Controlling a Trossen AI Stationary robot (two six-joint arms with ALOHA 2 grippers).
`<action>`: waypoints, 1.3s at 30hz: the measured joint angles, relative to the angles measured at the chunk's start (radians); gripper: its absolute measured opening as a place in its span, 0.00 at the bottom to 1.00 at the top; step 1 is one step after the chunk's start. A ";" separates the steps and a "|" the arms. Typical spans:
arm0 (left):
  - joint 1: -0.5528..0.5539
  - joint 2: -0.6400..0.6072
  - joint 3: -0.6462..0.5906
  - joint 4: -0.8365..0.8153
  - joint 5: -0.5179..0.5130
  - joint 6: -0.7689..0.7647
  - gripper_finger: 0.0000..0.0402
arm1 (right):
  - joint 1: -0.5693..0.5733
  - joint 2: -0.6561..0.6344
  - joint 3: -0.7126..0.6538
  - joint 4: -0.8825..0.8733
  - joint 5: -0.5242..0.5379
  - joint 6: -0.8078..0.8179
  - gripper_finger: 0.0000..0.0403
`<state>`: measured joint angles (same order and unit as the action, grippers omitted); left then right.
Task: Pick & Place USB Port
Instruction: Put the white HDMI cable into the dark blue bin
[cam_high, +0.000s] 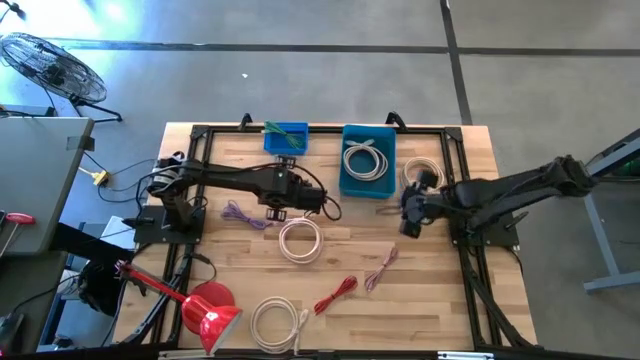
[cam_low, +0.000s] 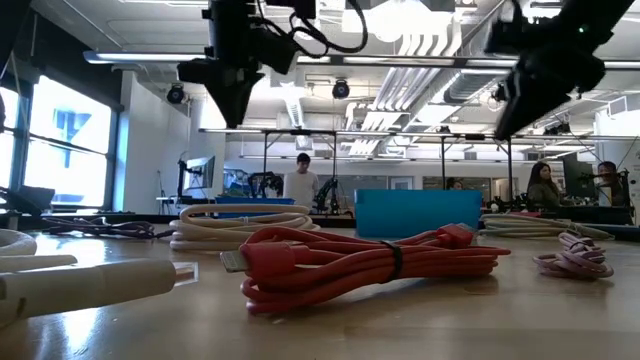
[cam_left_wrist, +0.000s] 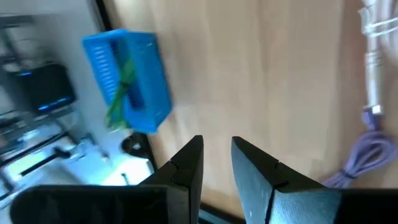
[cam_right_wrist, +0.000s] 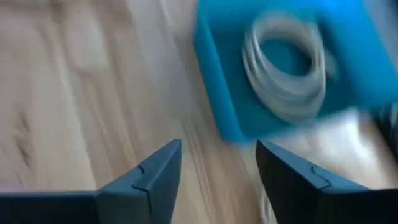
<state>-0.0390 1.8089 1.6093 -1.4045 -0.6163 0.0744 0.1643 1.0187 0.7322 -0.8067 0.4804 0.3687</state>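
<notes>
We see the right claw (cam_high: 412, 212) raised above the table (cam_high: 440, 290), just right of the big blue bin (cam_high: 368, 160) that sits at the far edge. In its wrist view the right claw (cam_right_wrist: 217, 180) has its fingers standing well apart with nothing between them, bare wood under them and the bin just ahead. Inside that bin lies a coiled white cable (cam_high: 367, 160), resting loosely on the bin floor.

The left claw (cam_high: 285, 205) hangs over the middle of the table, near the smaller blue bin (cam_high: 287, 137), which holds a green cable (cam_high: 280, 130). In its wrist view the left claw (cam_left_wrist: 216, 165) shows a narrow gap between its fingers, and we find nothing gripped there.

Other bundled cables lie spread over the table. A second white coil (cam_high: 300, 240) lies just near of the left claw, and a purple cable (cam_high: 245, 215) is to its left. A third white coil (cam_high: 278, 323) sits at the near edge. A red cable (cam_high: 337, 293) lies near the middle front, with a pink cable (cam_high: 381, 268) to its right. One more pale coil (cam_high: 425, 172) lies on the wood right of the big bin, partly under the right arm. A red funnel-shaped object (cam_high: 210, 310) rests at the near left corner.

From the low view, the red cable (cam_low: 370, 265) fills the foreground, and people (cam_low: 301, 180) stand or sit in the room far behind the table.
</notes>
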 joint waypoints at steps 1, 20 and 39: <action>-0.012 0.000 0.000 -0.003 -0.017 0.000 0.20 | -0.029 -0.008 0.000 -0.051 -0.030 0.031 0.52; -0.255 -0.229 0.000 -0.058 -0.091 -0.091 0.20 | -0.535 0.168 0.000 -0.223 -0.349 -0.175 0.55; -0.476 -0.269 0.000 -0.167 -0.258 -0.289 0.20 | -0.688 0.530 0.020 -0.149 -0.277 -0.179 0.56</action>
<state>-0.5147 1.5402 1.6089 -1.5719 -0.8740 -0.2144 -0.5232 1.5490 0.7518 -0.9555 0.2035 0.1894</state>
